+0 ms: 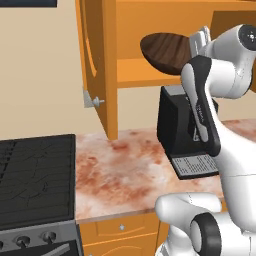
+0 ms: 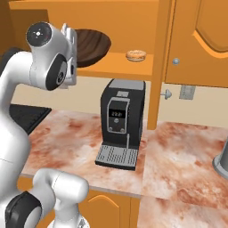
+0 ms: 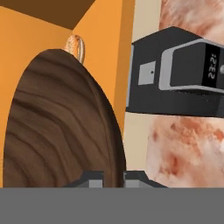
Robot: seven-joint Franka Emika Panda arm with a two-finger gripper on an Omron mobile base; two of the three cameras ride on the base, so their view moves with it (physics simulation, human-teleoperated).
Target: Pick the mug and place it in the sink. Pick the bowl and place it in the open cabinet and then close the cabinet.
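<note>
The dark brown wood-look bowl (image 1: 165,50) hangs tilted at the front of the open orange cabinet (image 1: 145,75), just over its lower shelf. My gripper (image 1: 200,42) is shut on the bowl's near rim. In the right base view the bowl (image 2: 91,44) sits left of the shelf's middle, with the gripper (image 2: 71,42) at its left edge. In the hand view the bowl (image 3: 57,122) looms large, its rim pinched in the gripper (image 3: 113,177). I cannot tell whether the bowl touches the shelf. The mug and the sink are out of view.
A small tan pastry (image 2: 136,55) lies on the shelf right of the bowl. A black coffee machine (image 2: 120,124) stands on the marbled counter (image 1: 120,170) under the cabinet. The cabinet's doors (image 1: 95,60) (image 2: 200,40) stand open. A black stove (image 1: 35,175) is at the left.
</note>
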